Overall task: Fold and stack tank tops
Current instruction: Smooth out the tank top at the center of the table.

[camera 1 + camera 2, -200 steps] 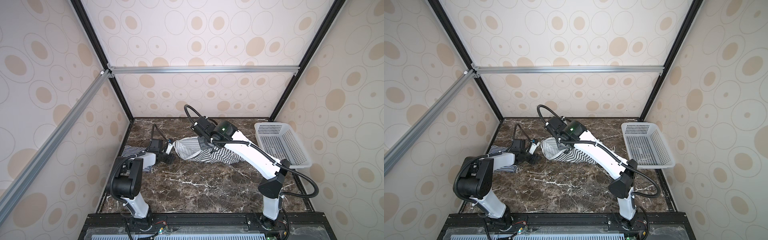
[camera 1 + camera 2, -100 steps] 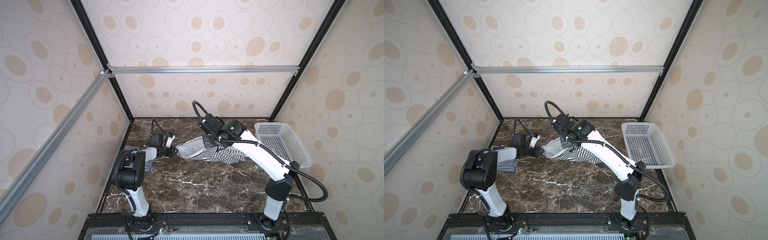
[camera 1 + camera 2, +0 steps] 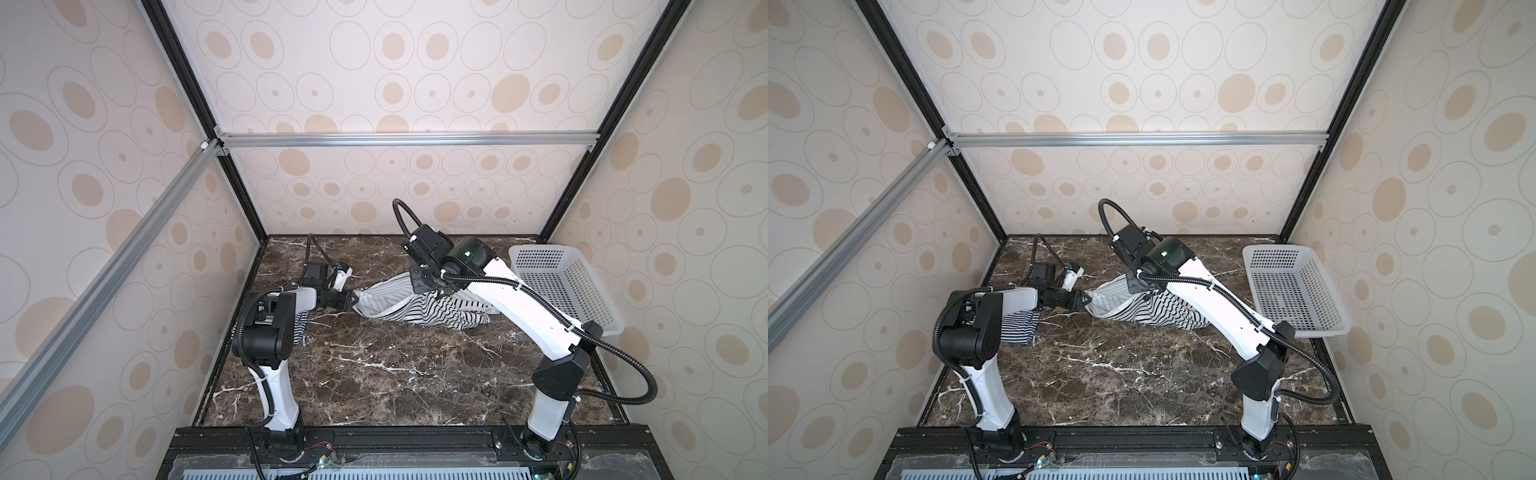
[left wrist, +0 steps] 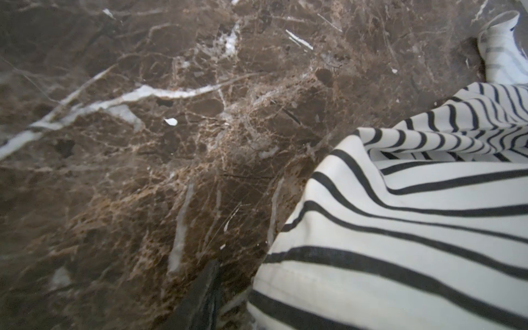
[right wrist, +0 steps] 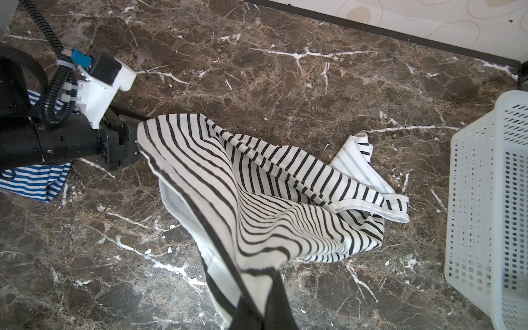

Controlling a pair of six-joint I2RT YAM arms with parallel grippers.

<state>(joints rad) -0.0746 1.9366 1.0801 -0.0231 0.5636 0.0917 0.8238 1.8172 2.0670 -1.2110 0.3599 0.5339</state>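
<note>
Clamped tight in the right gripper point(image 5: 263, 311): a raised fold of the white black-striped tank top point(image 5: 257, 200). About to be pinched in the partly closed left gripper point(image 5: 135, 143): its left hem corner. Rest sagging onto the marble table point(image 3: 374, 374), centre-far. Navy-striped tank top point(image 3: 1017, 328) at left, under the left arm.

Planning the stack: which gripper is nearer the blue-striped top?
Left. The left gripper is closing on a corner of the black-striped top, right beside the blue-striped top, which lies under that arm. The right gripper pinches the same top farther off, toward the basket.
</note>
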